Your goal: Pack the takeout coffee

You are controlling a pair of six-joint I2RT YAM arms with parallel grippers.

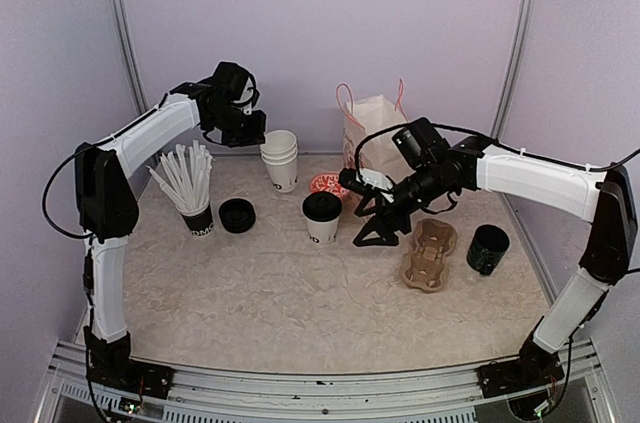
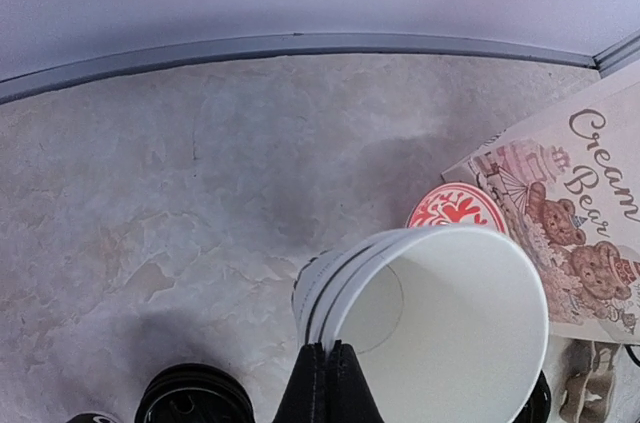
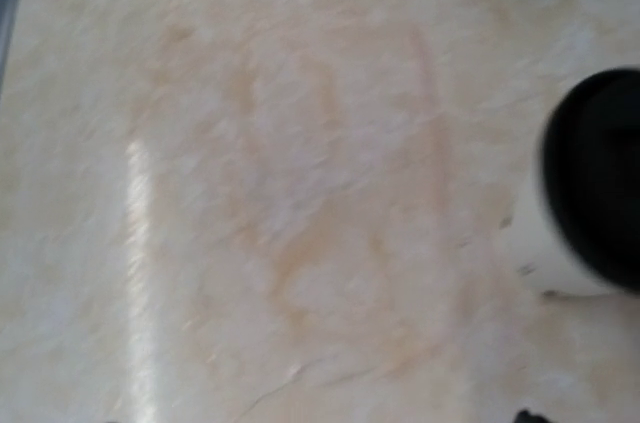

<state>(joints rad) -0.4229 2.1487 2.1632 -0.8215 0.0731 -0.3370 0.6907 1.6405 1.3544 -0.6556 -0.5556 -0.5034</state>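
A white paper cup with a black lid (image 1: 322,217) stands mid-table; it also shows at the right edge of the blurred right wrist view (image 3: 585,203). A stack of white lidless cups (image 1: 280,158) stands at the back. My left gripper (image 1: 256,135) is shut on the rim of the stack's top cup (image 2: 450,323), fingertips (image 2: 322,383) pinched over its near edge. A loose black lid (image 1: 237,215) lies left of the lidded cup. My right gripper (image 1: 375,238) is open and empty, just right of the lidded cup, well above the table.
A cardboard cup carrier (image 1: 430,253) and a black cylindrical pot (image 1: 488,248) lie at the right. A cup of white straws (image 1: 188,188) stands at the left. A printed paper bag (image 1: 372,133) and a red-and-white disc (image 1: 325,183) sit at the back.
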